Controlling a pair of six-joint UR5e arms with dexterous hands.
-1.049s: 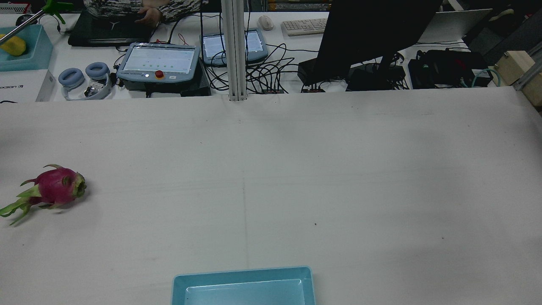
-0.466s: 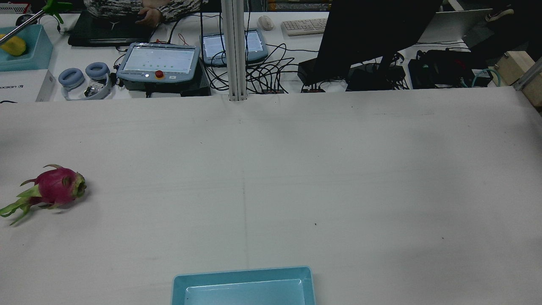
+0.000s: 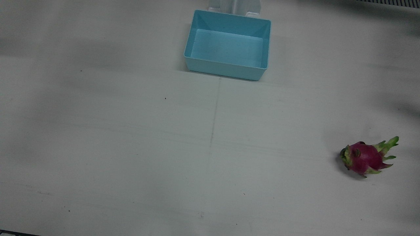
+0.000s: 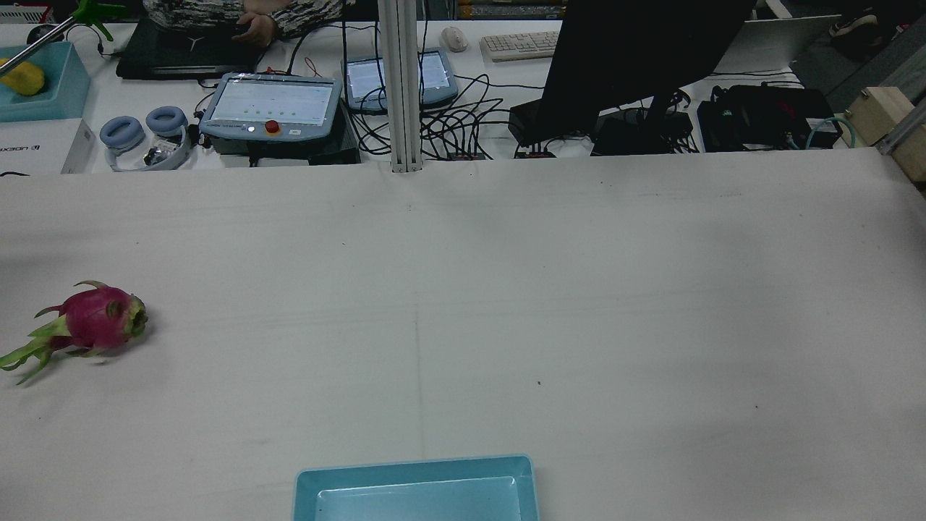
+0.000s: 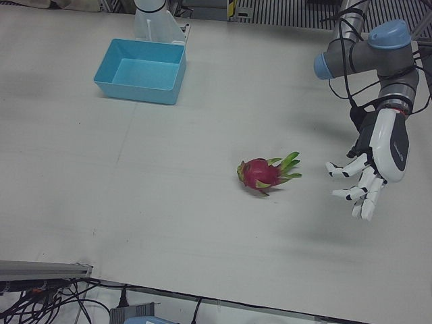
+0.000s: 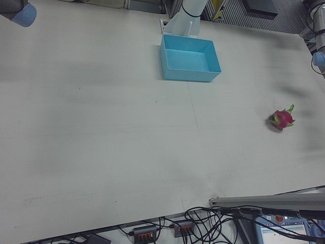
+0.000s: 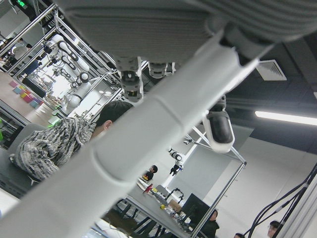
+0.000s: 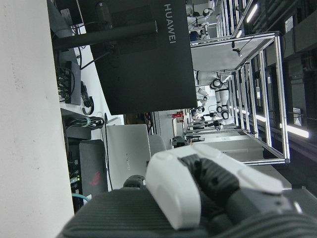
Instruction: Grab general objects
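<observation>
We are lining up on the dragon fruit (image 5: 262, 174), which is lying at 3 o'clock on the table (image 3: 131, 147), well apart from the tray (image 3: 227, 68) at 12. We should be wrapping its round body, not the leafy tips. Our left hand (image 5: 371, 172) is hovering beside it, fingers (image 5: 351, 194) spread and empty; our right hand (image 8: 198, 193) is showing too little to tell.

We see a magenta dragon fruit (image 5: 262, 174) with green-tipped scales, a light blue bin (image 5: 142, 71), an off-white table (image 5: 202, 223), a white left robot hand (image 5: 364, 179) with black joints, a grey arm (image 5: 364, 61) with a pale blue cap.
</observation>
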